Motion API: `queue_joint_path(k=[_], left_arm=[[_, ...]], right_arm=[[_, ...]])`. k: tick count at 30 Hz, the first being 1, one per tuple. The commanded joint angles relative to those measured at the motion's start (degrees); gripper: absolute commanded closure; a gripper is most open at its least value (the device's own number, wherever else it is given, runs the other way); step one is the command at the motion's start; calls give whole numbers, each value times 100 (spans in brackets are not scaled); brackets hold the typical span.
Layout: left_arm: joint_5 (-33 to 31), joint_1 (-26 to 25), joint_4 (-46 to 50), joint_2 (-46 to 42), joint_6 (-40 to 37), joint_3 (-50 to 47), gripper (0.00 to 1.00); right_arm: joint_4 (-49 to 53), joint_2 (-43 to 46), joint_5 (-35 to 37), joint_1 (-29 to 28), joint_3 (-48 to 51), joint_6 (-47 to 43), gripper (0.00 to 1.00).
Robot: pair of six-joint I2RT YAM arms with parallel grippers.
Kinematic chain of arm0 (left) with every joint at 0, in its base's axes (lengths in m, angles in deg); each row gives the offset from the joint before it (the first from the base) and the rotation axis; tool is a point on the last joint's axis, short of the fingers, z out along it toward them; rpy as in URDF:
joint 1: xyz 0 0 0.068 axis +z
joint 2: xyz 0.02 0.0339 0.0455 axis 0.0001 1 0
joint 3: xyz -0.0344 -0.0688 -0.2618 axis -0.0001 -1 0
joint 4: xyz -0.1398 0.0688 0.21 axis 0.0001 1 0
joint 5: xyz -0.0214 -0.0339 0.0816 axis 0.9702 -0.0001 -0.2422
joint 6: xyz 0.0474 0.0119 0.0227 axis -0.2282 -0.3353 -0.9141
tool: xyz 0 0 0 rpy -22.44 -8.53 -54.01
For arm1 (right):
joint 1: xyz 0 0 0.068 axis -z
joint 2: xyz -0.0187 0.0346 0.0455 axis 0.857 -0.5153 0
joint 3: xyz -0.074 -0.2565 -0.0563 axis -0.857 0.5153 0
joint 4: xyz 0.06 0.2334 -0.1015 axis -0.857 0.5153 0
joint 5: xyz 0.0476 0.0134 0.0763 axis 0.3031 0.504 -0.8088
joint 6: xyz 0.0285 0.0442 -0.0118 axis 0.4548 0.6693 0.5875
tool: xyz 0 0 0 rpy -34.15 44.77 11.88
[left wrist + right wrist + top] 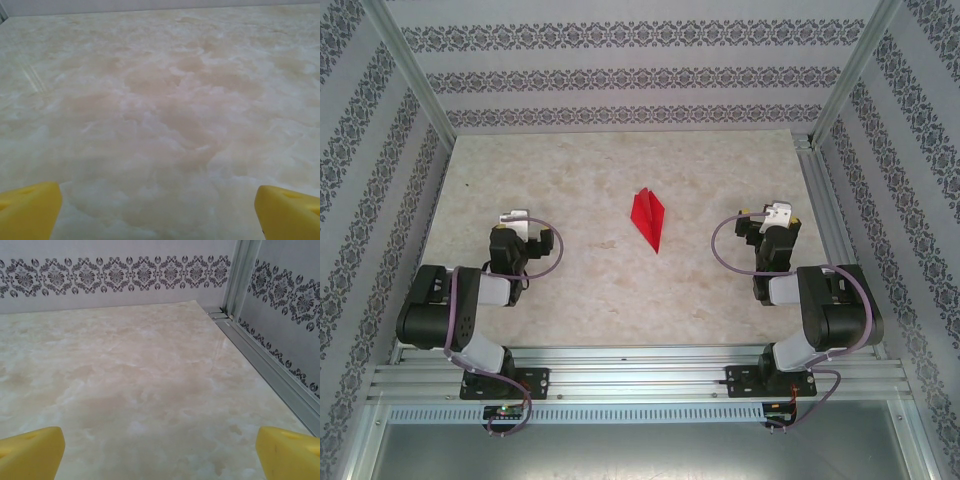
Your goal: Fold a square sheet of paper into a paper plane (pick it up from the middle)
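Item one: paper plane (649, 220) – bright red paper folded into a narrow creased dart, lying flat on the counter (580, 170) about midway between the side walls. Its sharp tip points toward the near edge and a little to the right, and its broader end faces the back wall. It sits between the two arms, well apart from both, and nothing touches it. Item two: left tool (517, 220), moving low over the counter's left half with its arm folded back toward its base. In its wrist view the left tool (160, 210) has its yellow fingers (30, 207) spread to opposite bottom corners, with bare marbled surface between them and nothing held. Item three: right tool (775, 215), mirrored on the right half near the side rail. In its wrist view the right tool (160, 450) is likewise spread wide, a yellow finger (287, 450) in each lower corner and bare counter in the gap. Item four: counter, cream and beige with a cloudy marble pattern and a glossy sheen. Item five: enclosure walls (620, 75), pale with bands of dark ornamental print, seen also in the right wrist view (120, 272). Item six: aluminium frame posts (410, 75) at the corners, one standing at the far right corner in the right wrist view (240, 275) – a metal rail runs along the counter's right edge from it. Item seven: slotted mounting rail (640, 372) at the near edge, carrying both arm bases. Item eight: purple cables (556, 250) looped beside each wrist.
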Motion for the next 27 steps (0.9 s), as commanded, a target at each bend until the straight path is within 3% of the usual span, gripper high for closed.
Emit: queue_joint_path(k=[1, 25, 27], left_arm=[[228, 50, -207, -10, -160, 238, 0], [154, -31, 31, 38, -236, 386, 0], [154, -34, 17, 33, -243, 378, 0]], right_arm=[[-187, -5, -114, 42, -66, 78, 2], [-92, -4, -155, 68, -65, 102, 2], [-241, 12, -545, 113, -22, 24, 2]])
